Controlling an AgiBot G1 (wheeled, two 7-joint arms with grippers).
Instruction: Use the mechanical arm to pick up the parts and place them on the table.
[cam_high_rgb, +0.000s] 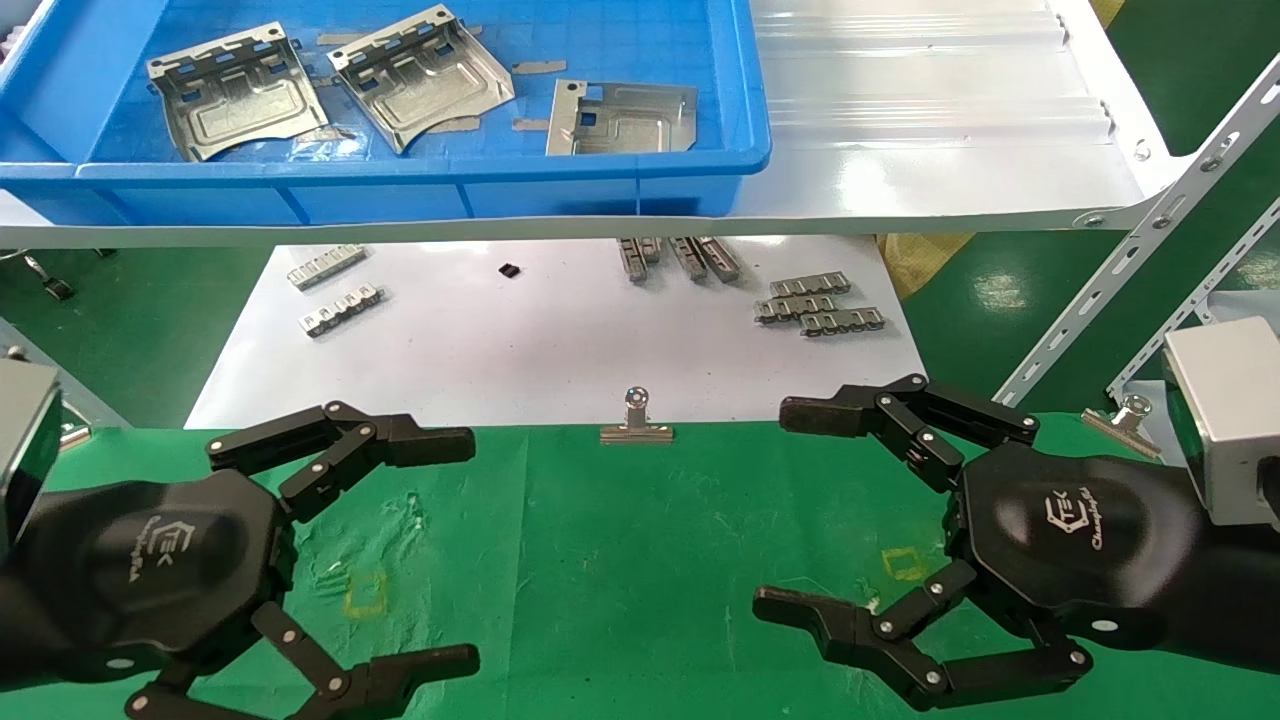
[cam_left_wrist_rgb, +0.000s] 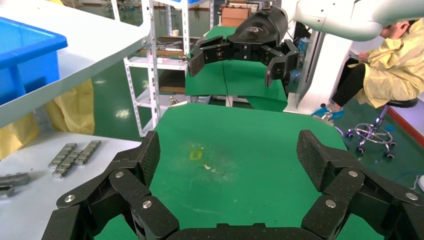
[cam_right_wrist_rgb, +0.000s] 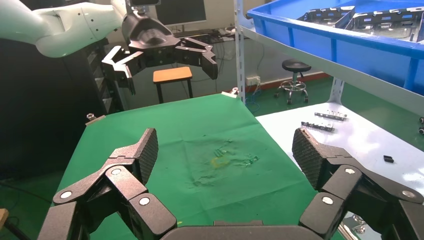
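Three silvery stamped parts lie in a blue bin (cam_high_rgb: 400, 170) on the shelf: one at the left (cam_high_rgb: 235, 90), one in the middle (cam_high_rgb: 420, 75), one at the right (cam_high_rgb: 620, 118). The green cloth table (cam_high_rgb: 620, 560) lies below and nearer, with nothing on it. My left gripper (cam_high_rgb: 472, 552) hovers over its left side, open and empty. My right gripper (cam_high_rgb: 772, 508) hovers over its right side, open and empty. The two face each other. The left wrist view shows its own open gripper (cam_left_wrist_rgb: 230, 160) over bare cloth; so does the right wrist view (cam_right_wrist_rgb: 225, 155).
A glossy white shelf (cam_high_rgb: 950, 130) carries the bin, with angled metal brackets (cam_high_rgb: 1130, 260) at the right. A white sheet (cam_high_rgb: 520, 340) beyond the table holds small ridged strips (cam_high_rgb: 820, 303). Binder clips (cam_high_rgb: 636, 415) sit on the table's far edge. Faint yellow squares (cam_high_rgb: 365, 592) mark the cloth.
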